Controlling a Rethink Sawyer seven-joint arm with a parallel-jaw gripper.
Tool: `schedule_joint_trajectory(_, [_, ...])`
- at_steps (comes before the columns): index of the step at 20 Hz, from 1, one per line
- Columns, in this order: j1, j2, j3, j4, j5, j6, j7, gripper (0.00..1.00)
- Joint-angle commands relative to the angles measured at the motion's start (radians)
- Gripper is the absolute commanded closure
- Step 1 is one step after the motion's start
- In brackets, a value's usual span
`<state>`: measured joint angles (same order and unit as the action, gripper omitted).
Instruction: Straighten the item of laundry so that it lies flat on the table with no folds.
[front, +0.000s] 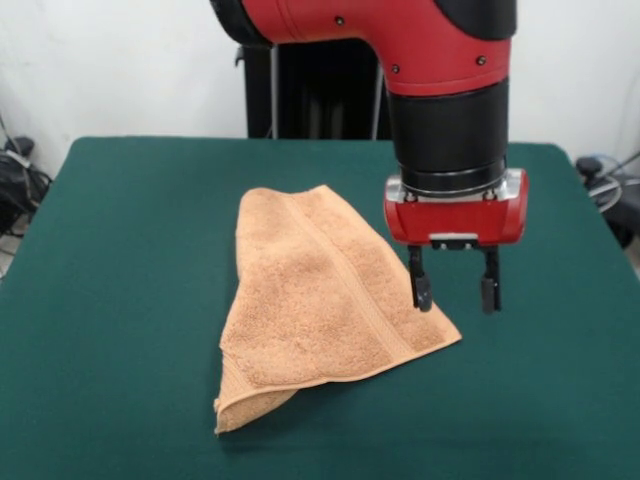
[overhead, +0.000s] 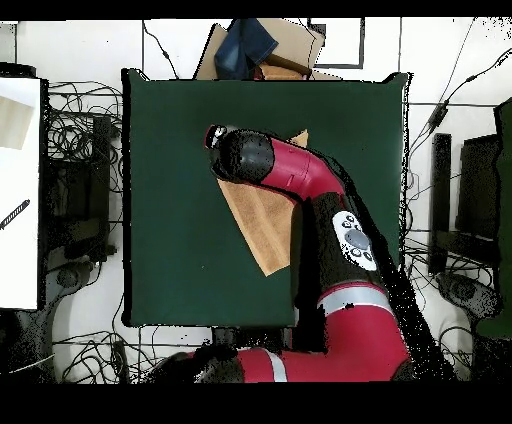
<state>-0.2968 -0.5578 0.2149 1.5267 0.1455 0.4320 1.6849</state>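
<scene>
Jaws stand apart, empty, on our gripper (front: 454, 292) just beside the folded peach towel (front: 320, 300) on the green counter (front: 120, 300).

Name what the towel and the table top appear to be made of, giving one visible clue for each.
Towel: probably cotton terry cloth, matt; its surface looks looped and fuzzy, with a flat woven band.
Table top: seemingly felt or similar fabric, matt dark green; no shine or grain.

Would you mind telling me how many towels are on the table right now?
1. The towel lies folded near the middle of the table, beside the open gripper hanging empty at its edge. In the overhead view the arm covers part of it; no second towel shows.
</scene>
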Motion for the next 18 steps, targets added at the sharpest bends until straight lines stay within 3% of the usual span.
schedule_joint_trajectory(1, [0.01,0.037,0.071,0.087,-0.053,-0.061,0.079,0.0])
schedule_joint_trajectory(18, [-0.009,0.05,0.088,0.098,-0.064,-0.092,0.066,0.0])
